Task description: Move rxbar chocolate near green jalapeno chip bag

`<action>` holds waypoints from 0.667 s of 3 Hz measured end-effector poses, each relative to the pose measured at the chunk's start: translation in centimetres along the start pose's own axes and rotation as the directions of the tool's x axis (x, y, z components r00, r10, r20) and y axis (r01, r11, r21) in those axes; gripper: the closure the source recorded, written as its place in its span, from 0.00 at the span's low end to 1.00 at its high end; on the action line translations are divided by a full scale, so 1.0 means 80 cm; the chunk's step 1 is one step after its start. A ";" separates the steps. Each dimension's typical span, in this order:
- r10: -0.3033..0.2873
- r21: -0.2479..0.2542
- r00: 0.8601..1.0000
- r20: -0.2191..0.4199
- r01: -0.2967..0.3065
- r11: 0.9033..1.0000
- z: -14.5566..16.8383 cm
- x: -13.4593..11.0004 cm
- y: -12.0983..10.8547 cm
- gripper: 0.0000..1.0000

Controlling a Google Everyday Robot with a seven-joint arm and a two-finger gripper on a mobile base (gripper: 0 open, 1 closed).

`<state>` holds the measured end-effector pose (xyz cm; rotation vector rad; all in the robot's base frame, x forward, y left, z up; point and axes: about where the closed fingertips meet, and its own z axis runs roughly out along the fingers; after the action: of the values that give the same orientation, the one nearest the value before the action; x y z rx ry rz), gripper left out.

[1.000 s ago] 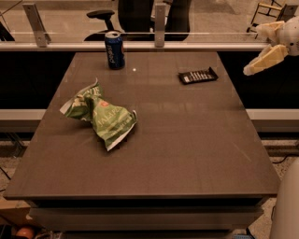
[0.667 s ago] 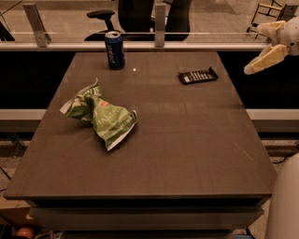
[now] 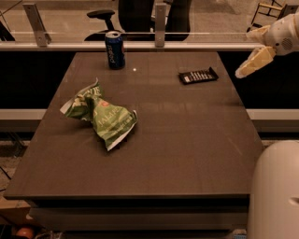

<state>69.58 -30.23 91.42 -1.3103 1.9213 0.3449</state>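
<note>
The rxbar chocolate [image 3: 198, 75], a small flat black wrapper with white lettering, lies on the table [image 3: 187, 140] at the far right. The green jalapeno chip bag [image 3: 100, 115], crumpled green and white, lies at the left middle of the table. My gripper [image 3: 245, 54] hangs in the air at the upper right, past the table's right edge, to the right of the bar and above table level. Its two cream fingers [image 3: 254, 61] stand apart and hold nothing.
A blue soda can [image 3: 114, 50] stands upright near the table's far edge, left of centre. A rail with metal posts [image 3: 160, 18] and an office chair [image 3: 135, 14] are behind the table. A white rounded part of the robot [image 3: 275, 191] fills the lower right corner.
My gripper has shifted a little to the left, toward the table. The bar, the bag and the can have not moved.
</note>
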 end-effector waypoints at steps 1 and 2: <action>-0.006 -0.043 0.996 -0.089 0.003 0.999 0.016 -0.005 0.010 0.00; -0.043 -0.065 0.977 -0.207 0.030 0.997 0.020 -0.027 0.021 0.00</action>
<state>69.21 -27.11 91.60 -1.4697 2.0709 0.2583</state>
